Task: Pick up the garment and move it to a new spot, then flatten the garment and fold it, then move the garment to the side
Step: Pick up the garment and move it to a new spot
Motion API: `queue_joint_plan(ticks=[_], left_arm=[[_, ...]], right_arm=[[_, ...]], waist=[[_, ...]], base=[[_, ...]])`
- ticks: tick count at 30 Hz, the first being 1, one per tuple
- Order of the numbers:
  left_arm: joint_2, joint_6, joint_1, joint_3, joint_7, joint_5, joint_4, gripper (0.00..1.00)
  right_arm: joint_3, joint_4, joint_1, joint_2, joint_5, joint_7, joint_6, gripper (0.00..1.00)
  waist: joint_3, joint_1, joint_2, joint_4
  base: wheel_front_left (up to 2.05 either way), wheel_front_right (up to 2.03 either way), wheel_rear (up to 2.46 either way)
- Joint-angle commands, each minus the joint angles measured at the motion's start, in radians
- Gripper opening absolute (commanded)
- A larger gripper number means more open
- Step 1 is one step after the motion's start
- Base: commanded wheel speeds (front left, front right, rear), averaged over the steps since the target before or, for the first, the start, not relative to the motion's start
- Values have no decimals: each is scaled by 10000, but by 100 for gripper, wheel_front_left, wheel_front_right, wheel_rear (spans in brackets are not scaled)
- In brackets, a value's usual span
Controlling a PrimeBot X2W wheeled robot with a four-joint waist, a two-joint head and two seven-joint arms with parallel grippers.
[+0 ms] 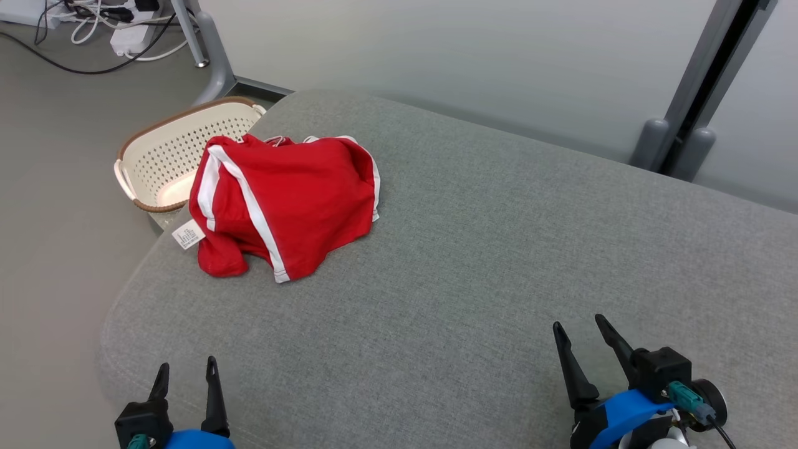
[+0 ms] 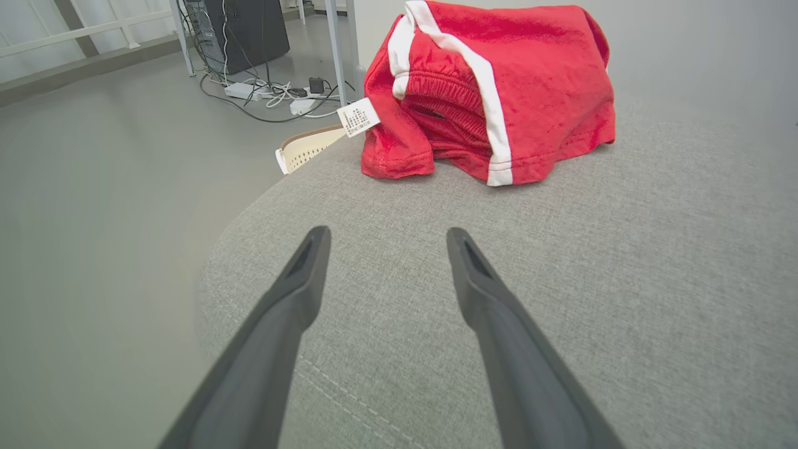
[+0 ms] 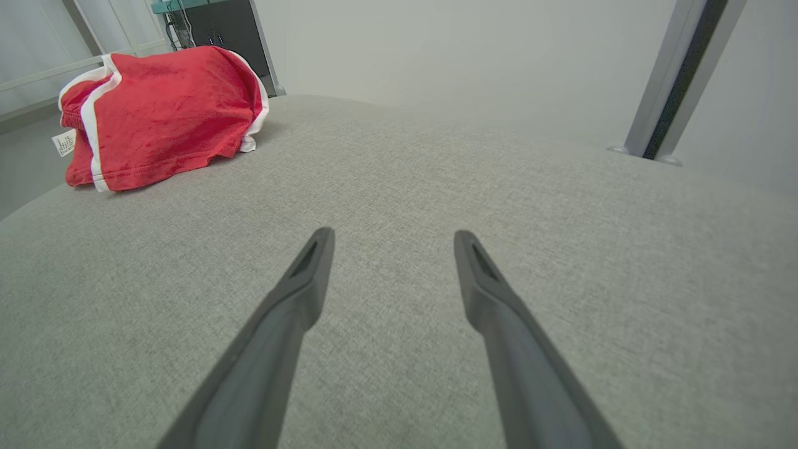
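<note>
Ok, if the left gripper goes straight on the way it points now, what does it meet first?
Probably the red garment, around its white label. The left gripper may tilt down enough to touch the grey cushion first; depth is unclear.

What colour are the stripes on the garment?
White, on the red garment; the stripes show best in the left wrist view.

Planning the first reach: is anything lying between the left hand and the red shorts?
Nothing visible does. The grey cushion between the open left hand and the red shorts is bare; the cream basket stands off the cushion, beyond the shorts.
</note>
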Motion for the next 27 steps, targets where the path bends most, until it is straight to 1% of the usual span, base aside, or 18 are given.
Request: queue_joint_plan(ticks=[1, 6, 11, 16, 21, 25, 26, 27], left_arm=[[16, -77, 27, 173, -50, -150, 69, 100], [-27, -528, -473, 406, -52, -473, 232, 100], [319, -828, -1490, 809, -52, -869, 414, 100], [1146, -957, -2908, 667, -50, -1127, 1000, 100], [1957, -932, -4347, -3, -50, -1628, 1717, 100], [2451, -935, -5312, -356, -50, -2060, 2407, 100], [2451, -935, -5312, -356, -50, -2060, 2407, 100], [2573, -934, -5544, -358, -50, -2124, 2602, 100]], right_arm=[[48, 51, -128, -28, 7, -37, 1, 100], [66, 171, -134, -26, 3, -37, 2, 100], [-31, 170, -281, -26, -184, -37, 1, 100], [107, 85, -572, -43, -267, -37, 1, 100], [306, 148, -908, -234, -380, -29, 1, 100], [401, 262, -1123, -525, -486, 20, -7, 100], [401, 262, -1123, -525, -486, 20, -7, 100], [391, 296, -1191, -607, -496, 26, -10, 100]], waist=[[145, 0, 0, 149], [375, 0, 0, 128], [830, 0, 0, -100], [1492, 0, 0, -477], [2258, 0, 0, -798], [2913, 0, 0, -1065], [2913, 0, 0, -1065], [3069, 0, 0, -1137]], base=[[0, 0, 0], [0, 0, 0], [0, 0, 0], [0, 0, 0], [0, 0, 0], [0, 0, 0], [0, 0, 0], [0, 0, 0]])
